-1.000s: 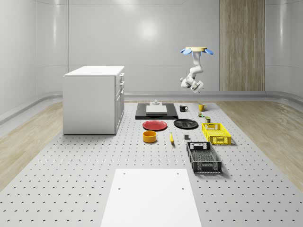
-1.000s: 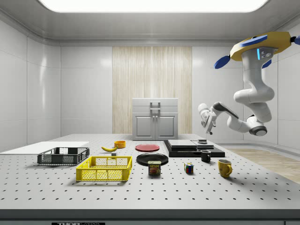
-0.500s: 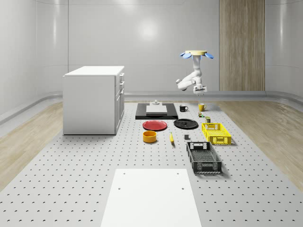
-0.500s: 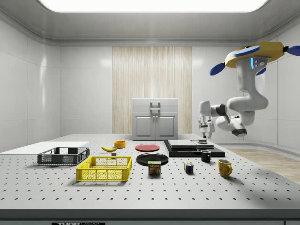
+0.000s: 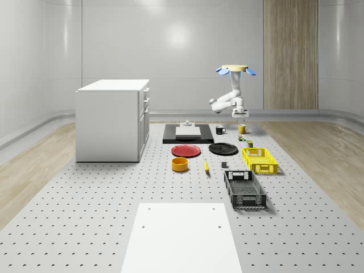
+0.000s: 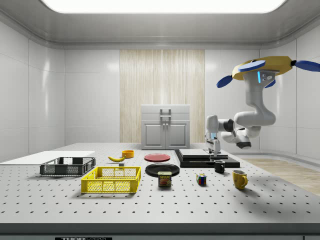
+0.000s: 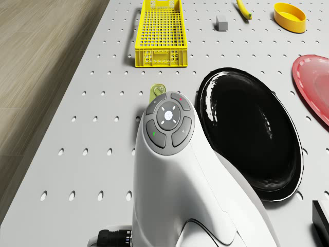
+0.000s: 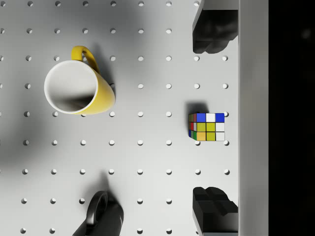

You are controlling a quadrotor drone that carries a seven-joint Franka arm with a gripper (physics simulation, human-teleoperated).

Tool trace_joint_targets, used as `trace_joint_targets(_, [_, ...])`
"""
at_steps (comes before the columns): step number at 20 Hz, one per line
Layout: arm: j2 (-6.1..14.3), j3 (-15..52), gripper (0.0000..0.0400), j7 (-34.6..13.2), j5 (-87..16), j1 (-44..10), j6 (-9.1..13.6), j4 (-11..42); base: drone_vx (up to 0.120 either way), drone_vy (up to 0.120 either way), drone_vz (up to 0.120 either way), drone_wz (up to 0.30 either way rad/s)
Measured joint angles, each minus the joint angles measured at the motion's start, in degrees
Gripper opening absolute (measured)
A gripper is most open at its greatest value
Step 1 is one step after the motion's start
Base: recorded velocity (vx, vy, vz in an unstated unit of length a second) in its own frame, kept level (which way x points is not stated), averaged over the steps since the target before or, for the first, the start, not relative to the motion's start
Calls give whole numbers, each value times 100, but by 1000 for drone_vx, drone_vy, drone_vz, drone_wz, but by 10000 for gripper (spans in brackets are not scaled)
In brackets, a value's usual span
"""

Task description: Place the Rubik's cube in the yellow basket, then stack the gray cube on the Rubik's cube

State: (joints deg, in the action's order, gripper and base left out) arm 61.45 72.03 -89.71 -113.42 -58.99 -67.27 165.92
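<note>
The drone [image 6: 263,67] is seen hovering above the far end of the table [image 5: 85,216], near the mugs, with the arm bent down and the gripper [image 6: 213,147] pointed at the tabletop. In the wrist view the two fingertips [image 8: 212,30] are spread wide, nothing between them. The Rubik's cube [image 8: 206,127] is sat on the table roughly between the finger line, well below, beside a yellow mug [image 8: 81,88] and a black mug [image 8: 101,219]. The yellow basket [image 5: 259,160] is further along the table, apart from the cube; the gray cube [image 7: 222,21] lies past it.

Step judged: approach for the cube grasp. The gripper should be centred over the cube, fingers squared to its flat faces, then lowered straight. The yellow mug should be kept clear of on descent.
</note>
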Motion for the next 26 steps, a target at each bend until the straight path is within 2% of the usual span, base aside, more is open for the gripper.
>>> trace_joint_targets(3, [100,49,400,-58,34,-72,-58,-4,120,0,-107,0])
trace_joint_targets(7, [227,103,400,-119,91,-144,-151,-11,110,-30,-30,0])
trace_joint_targets(17, [524,209,400,-231,243,-267,-405,-32,0,-4,-120,0])
trace_joint_targets(21, [637,244,400,-267,302,-306,-507,-40,90,0,-120,0])
trace_joint_targets(26, [772,285,400,-309,371,-350,-631,-49,24,0,-120,0])
